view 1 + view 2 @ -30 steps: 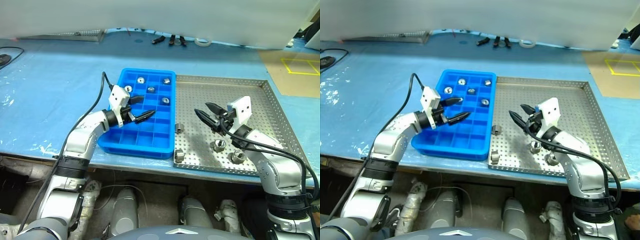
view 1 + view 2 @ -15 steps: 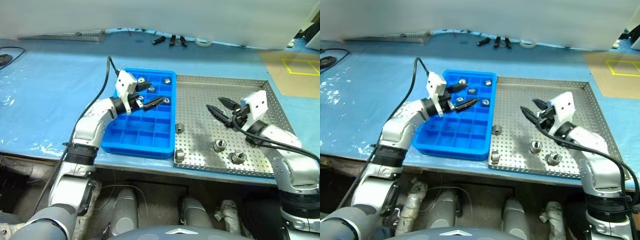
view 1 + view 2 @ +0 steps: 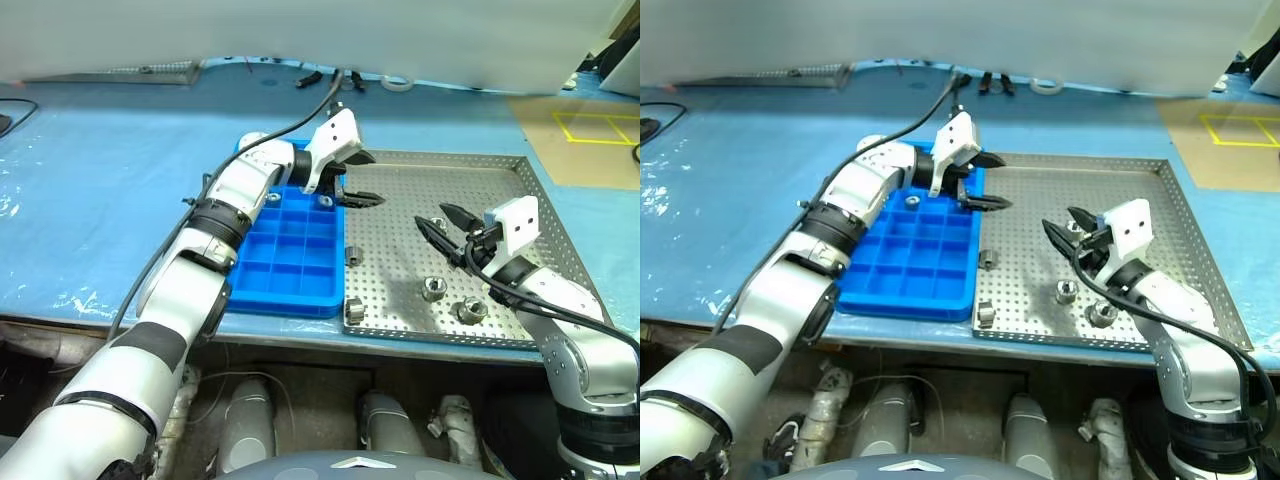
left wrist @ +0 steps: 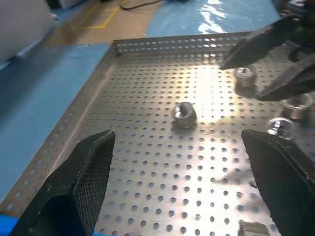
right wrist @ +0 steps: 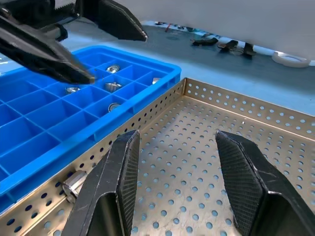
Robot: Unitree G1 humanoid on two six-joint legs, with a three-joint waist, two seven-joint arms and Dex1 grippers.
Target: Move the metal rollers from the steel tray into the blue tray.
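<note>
The metal rollers (image 3: 432,290) are split: in the head view I count five left in the steel tray (image 3: 520,300), lower centre, and a few in the blue tray (image 3: 285,270). In my left wrist view, the left pincer (image 4: 187,196) gapes empty; right wrist view, the right pincer (image 5: 177,191) is part-open, empty.

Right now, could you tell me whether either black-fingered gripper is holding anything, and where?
Nothing is held: the left gripper and right gripper are both open and empty.
</note>
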